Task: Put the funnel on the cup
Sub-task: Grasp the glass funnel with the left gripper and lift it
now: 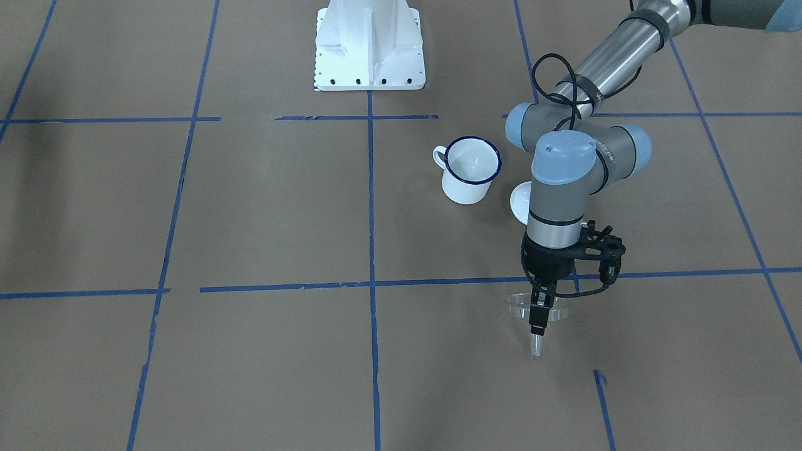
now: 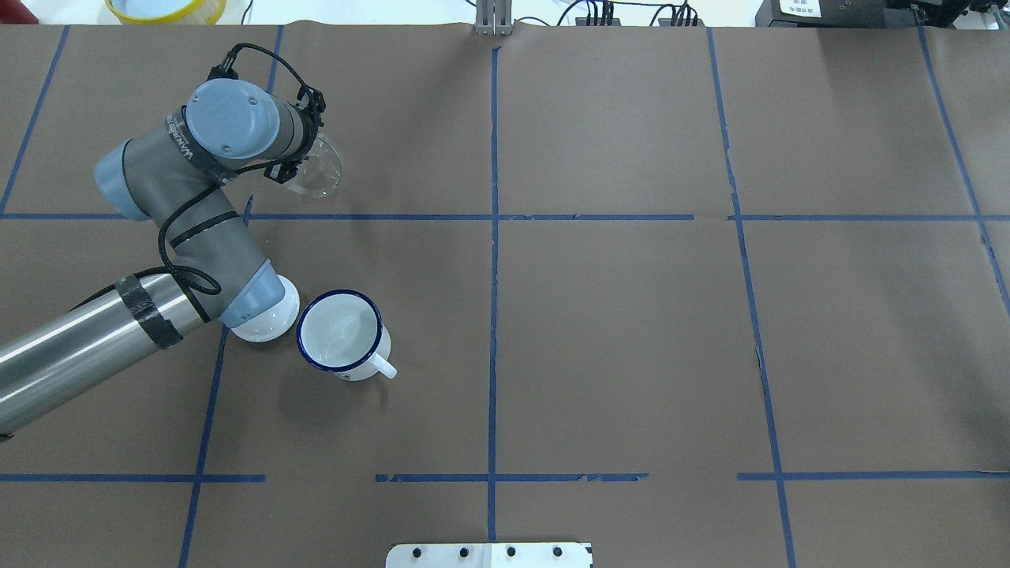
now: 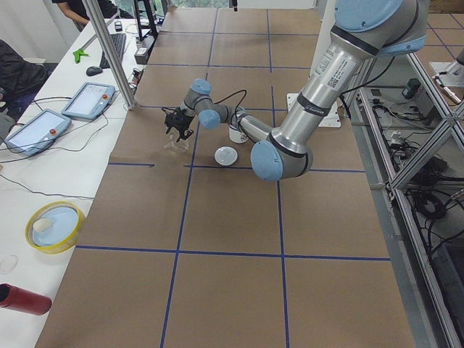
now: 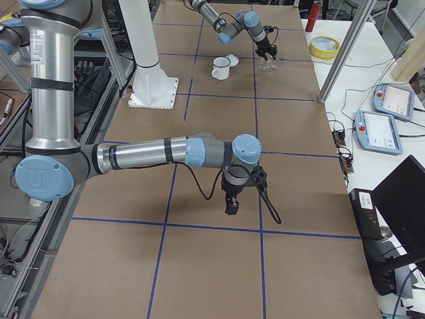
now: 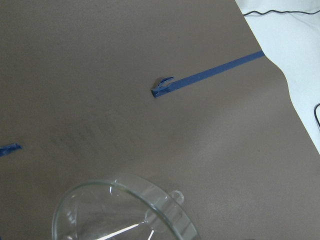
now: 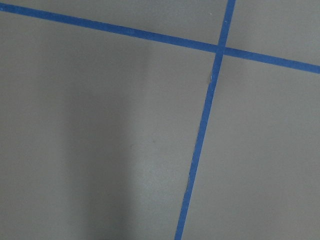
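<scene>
Left gripper: points down at a slant, jaws look clenched on the wall of the funnel, seemingly one finger inside the cone. Funnel upright, rim up, spout down. Cannot tell if the spout tip clears the paper. The wrist view shows the clear rim, cone and spout at its lower edge.

Cup: upright, mouth open, well apart from the funnel, about 6 o'clock from it in the overhead view. Handle toward 4 o'clock.

White lid: just beside the cup at 9 o'clock, partly under the arm's elbow.

Right gripper: far off over bare paper; released or clenched, cannot tell.

Judgement:
- Lift until the spout would pass over the blue rim.
- Keep the cone level and centre the spout over the mouth.
- Lower until the cone seats, then release.
- A thin-wall pinch may slip or tilt, so go slowly.
- Mind the elbow near the lid and cup.
</scene>
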Robot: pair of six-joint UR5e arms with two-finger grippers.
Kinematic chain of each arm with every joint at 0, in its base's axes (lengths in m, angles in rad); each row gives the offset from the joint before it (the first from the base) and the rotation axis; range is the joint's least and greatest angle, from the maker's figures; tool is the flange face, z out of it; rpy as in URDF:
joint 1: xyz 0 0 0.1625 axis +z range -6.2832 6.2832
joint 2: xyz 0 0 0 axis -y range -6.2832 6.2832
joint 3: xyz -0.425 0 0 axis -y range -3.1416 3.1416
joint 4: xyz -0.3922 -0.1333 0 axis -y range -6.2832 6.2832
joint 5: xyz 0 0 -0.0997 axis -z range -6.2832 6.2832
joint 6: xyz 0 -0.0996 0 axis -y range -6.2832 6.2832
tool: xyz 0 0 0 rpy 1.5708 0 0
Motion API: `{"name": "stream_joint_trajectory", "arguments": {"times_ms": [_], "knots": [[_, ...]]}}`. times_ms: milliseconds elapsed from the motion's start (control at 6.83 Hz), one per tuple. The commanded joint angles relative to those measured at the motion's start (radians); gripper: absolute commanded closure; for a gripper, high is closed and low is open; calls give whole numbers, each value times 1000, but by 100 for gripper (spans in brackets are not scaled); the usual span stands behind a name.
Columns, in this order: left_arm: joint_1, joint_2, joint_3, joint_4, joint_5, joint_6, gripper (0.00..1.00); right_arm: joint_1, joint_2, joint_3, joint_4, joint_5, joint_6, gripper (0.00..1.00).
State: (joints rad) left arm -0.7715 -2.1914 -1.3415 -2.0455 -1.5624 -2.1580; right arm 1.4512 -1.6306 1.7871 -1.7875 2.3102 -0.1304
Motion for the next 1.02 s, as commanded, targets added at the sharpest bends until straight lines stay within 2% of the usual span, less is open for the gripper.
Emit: {"name": "stream_joint_trajectory", "arguments": {"times_ms": [0, 146, 293, 439, 585, 732, 878], "knots": [[-5, -1, -5, -4, -2, 18, 100, 0, 0, 0, 0, 0, 0, 0], [-21, -1, -42, 5, -28, 45, 100, 0, 0, -1, 0, 0, 0, 0], [-91, 13, -107, 17, -136, 70, 100, 0, 0, 0, 0, 0, 0, 0], [-141, 57, -214, 71, -209, 75, 100, 0, 2, 0, 0, 0, 0, 0], [-149, 96, -364, 179, -255, 154, 100, 0, 0, 0, 0, 0, 0, 0], [-153, 96, -487, 344, -299, 215, 100, 0, 0, 0, 0, 0, 0, 0], [-153, 87, -566, 461, -329, 275, 100, 0, 0, -1, 0, 0, 0, 0]]}}
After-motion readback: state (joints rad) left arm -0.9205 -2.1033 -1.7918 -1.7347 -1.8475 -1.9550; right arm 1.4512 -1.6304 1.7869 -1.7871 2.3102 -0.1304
